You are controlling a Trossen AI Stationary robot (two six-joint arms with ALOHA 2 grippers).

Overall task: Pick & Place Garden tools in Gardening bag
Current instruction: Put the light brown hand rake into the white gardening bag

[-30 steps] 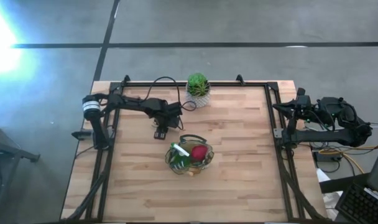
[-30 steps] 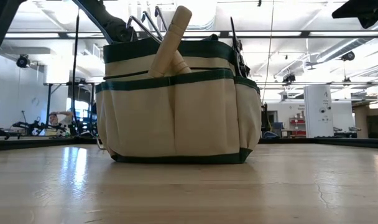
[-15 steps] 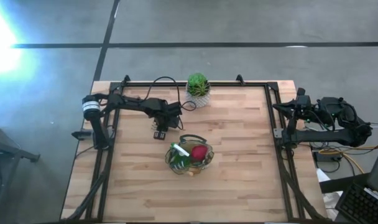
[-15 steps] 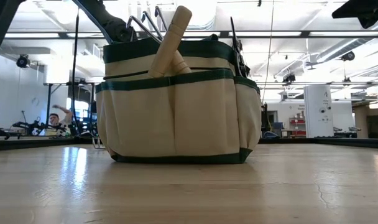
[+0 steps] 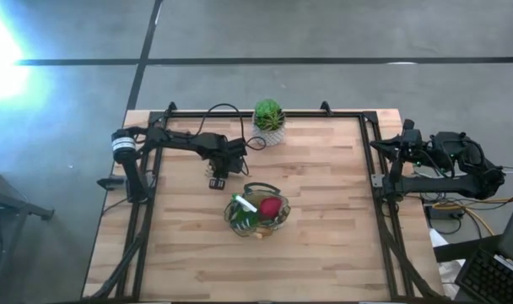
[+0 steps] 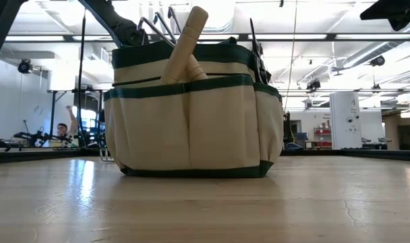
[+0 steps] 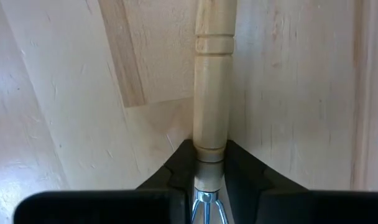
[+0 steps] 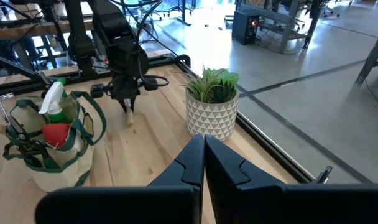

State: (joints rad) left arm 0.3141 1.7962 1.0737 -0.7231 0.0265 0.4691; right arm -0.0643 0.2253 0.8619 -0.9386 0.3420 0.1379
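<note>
I have the left gripper (image 7: 209, 180) closed on a light turned-wood tool handle (image 7: 212, 81), gripping it near the metal end, where a bit of bright wire tines shows at the picture's edge, so I take it for the small rake. From above, that left gripper (image 5: 218, 176) sits low over the pale wooden tabletop (image 5: 324, 211), just beside the beige canvas gardening bag with olive-green trim (image 5: 258, 211), which stands near the middle with a green spray bottle (image 5: 240, 203) and a red item (image 5: 269, 206) already in it. I judge the step to be the pick of this tool: the grasp looks made, the lift not yet begun. The next move calls for raising the handle clear, carrying it over the bag's rim and lowering it in without snagging the bag's handles. The right gripper (image 8: 203, 155) is shut and empty, parked at the tabletop's right edge. The low view adds what the overhead cannot: a second wooden handle (image 6: 185, 46) leaning out of the bag. The right wrist view shows the green plant in a white patterned pot (image 8: 211, 106) beyond the bag.
</note>
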